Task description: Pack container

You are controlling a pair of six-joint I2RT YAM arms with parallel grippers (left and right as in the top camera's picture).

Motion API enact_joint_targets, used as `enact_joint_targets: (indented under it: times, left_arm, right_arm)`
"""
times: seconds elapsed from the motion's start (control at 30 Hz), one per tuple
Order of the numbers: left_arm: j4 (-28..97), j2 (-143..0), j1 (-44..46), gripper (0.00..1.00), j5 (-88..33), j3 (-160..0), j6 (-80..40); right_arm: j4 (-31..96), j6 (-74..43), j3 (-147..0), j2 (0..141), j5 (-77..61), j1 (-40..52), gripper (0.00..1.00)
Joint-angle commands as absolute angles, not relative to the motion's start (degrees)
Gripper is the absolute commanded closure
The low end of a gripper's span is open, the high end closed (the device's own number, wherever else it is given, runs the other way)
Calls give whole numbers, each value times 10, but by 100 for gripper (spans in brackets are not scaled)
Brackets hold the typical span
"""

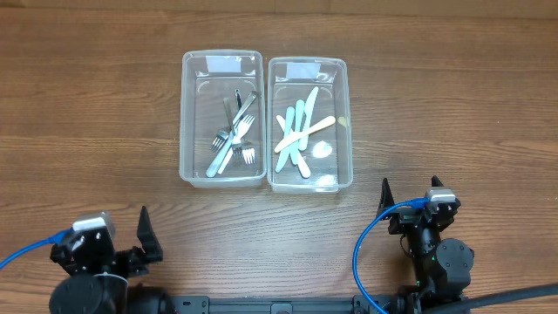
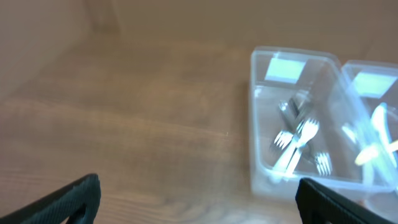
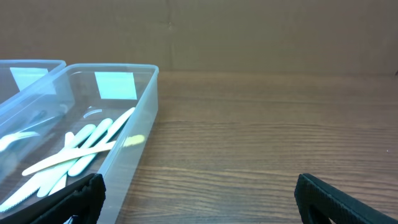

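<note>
Seeing left container and right container side by side mid table, both laid lengthwise away from the arms. Holding metal forks and pale plastic cutlery respectively. Reading left hand and right hand as spread apart, well short of both.

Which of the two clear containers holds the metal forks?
The left-hand container: silver metal forks lie piled in it. The right-hand container beside it holds pale plastic utensils instead.
</note>
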State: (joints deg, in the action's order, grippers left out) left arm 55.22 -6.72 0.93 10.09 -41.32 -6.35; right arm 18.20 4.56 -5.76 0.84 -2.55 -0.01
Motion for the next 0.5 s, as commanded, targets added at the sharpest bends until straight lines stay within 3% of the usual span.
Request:
enact_joint_targets:
  times: [0.0, 0.27, 0.47]
  left_arm:
    - [472, -34, -13, 0, 31, -338, -4]
    - [229, -20, -28, 0, -38, -167, 33]
    - [123, -2, -28, 0, -46, -76, 32]
  right_arm:
    - [179, 50, -55, 2, -27, -4, 0]
    - [179, 50, -55, 2, -27, -4, 0]
    - [179, 50, -55, 2, -27, -4, 0]
